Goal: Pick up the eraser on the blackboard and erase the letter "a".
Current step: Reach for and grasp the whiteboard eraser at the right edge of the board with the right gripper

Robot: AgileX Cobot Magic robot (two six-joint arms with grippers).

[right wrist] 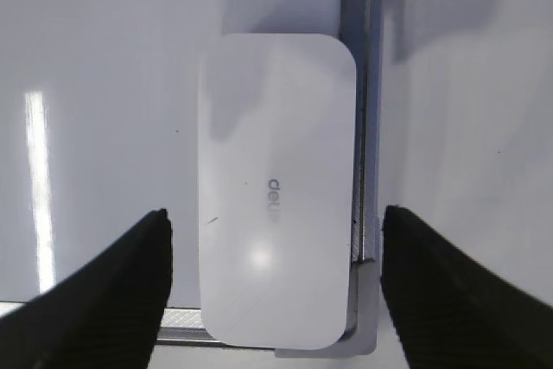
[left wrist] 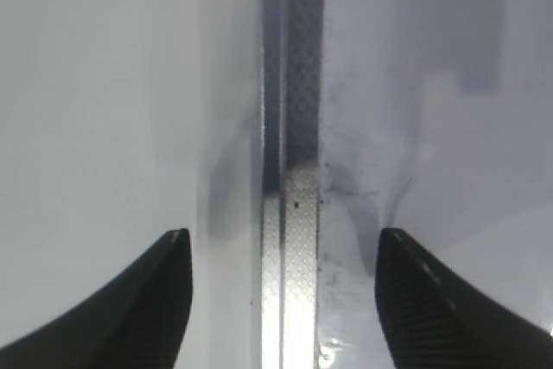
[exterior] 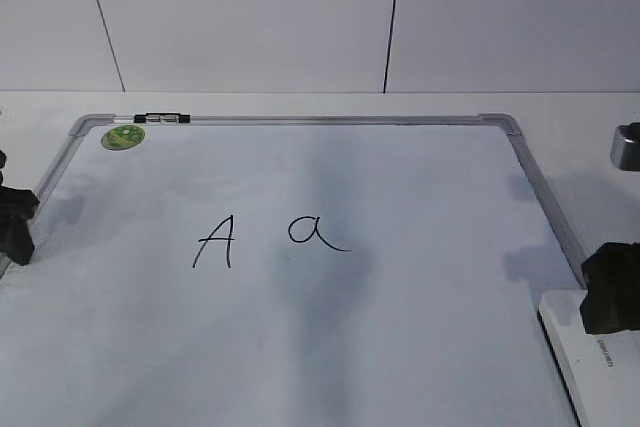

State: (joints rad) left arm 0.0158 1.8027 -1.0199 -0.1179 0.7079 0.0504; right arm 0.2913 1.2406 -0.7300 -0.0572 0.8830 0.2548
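Note:
The blackboard is a white board with a silver frame and a round green sticker at its far left corner. On it stand a capital "A" and, to its right, the small letter "a". The white eraser lies at the board's near right corner; in the right wrist view the eraser lies between my fingers. My right gripper is open above it, apart from it, and also shows in the exterior view. My left gripper is open over the board's left frame.
A black clip sits on the board's far frame. The white table surrounds the board, with a white wall behind. A grey metal part shows at the right edge.

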